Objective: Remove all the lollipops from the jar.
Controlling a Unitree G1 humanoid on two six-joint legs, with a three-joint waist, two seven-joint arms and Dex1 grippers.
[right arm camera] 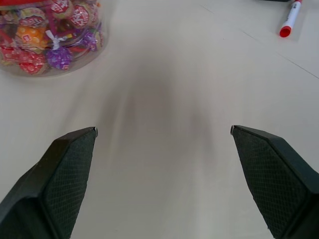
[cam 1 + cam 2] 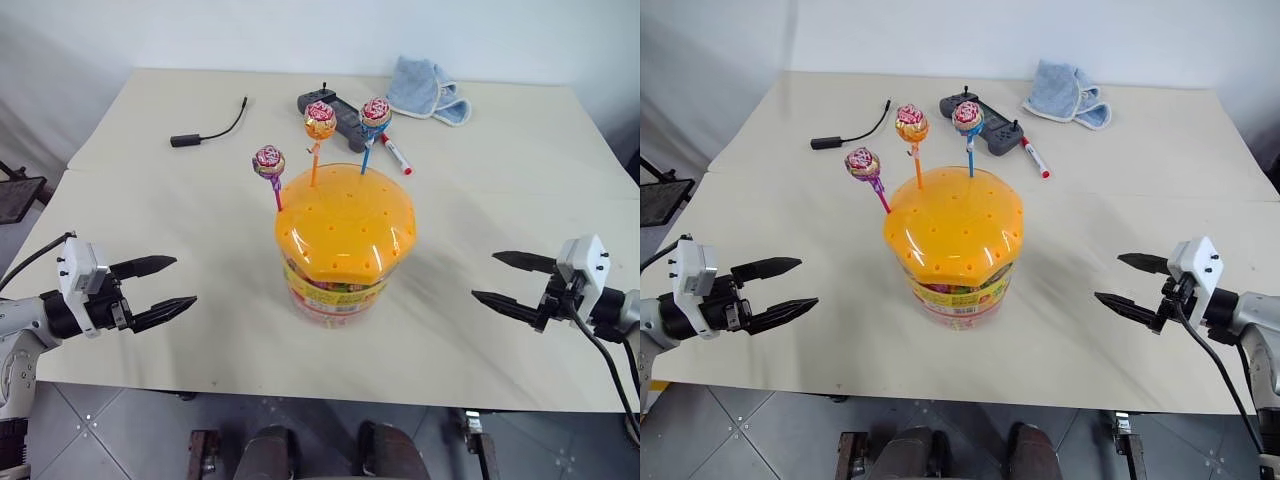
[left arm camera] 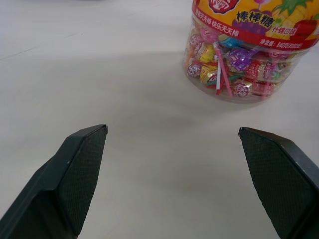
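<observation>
The jar (image 2: 345,240) stands mid-table, a clear tub with a domed orange lid full of small holes and wrapped sweets behind its wall (image 3: 239,59). Three lollipops stand upright in the lid: a purple-stick one (image 2: 269,162) at the left, an orange-stick one (image 2: 320,121) and a blue-stick one (image 2: 375,114) at the back. My left gripper (image 2: 170,285) is open, level, left of the jar and well apart from it. On the opposite side my right gripper (image 2: 500,279) is open too, with nothing between its fingers.
Behind the jar lie a black game controller (image 2: 335,110), a red-capped marker pen (image 2: 396,155), a blue cloth (image 2: 428,90) and a black cable with a plug (image 2: 205,130). The cream table (image 2: 150,200) ends just in front of both grippers.
</observation>
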